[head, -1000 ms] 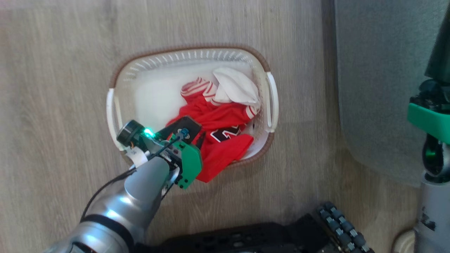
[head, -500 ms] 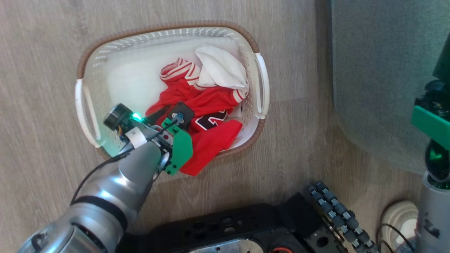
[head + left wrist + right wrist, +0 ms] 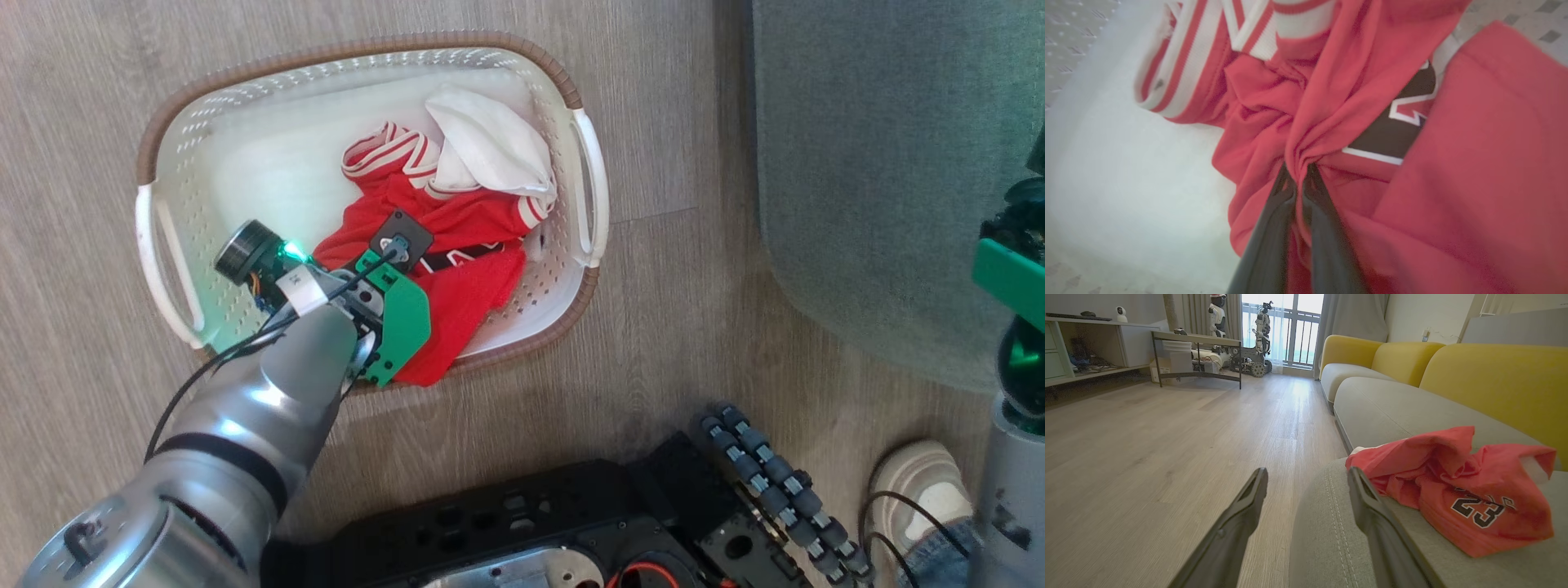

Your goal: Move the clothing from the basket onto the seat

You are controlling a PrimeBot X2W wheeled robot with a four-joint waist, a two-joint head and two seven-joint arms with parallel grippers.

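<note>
Head view: the camera has swung since a second ago, so the basket (image 3: 359, 49) now sits toward 10 o'clock and the seat (image 3: 882, 163) at 2 o'clock. My left arm (image 3: 277, 392) reaches into the basket from 7 o'clock. The clothing (image 3: 457, 269) lies in the basket's 4 o'clock half beside a white cloth (image 3: 490, 147). Its black print, broad a second ago, now shows as a thin strip under gathered folds.

Left wrist view: the left end effector (image 3: 1297, 171) has nipped nearly shut on a bunched ridge of that red fabric.

Right wrist view: the right end effector (image 3: 1306, 473) gapes wide, holding nothing, over the seat's rounded edge; a second red garment (image 3: 1457, 490) lies on the seat at 3 o'clock
</note>
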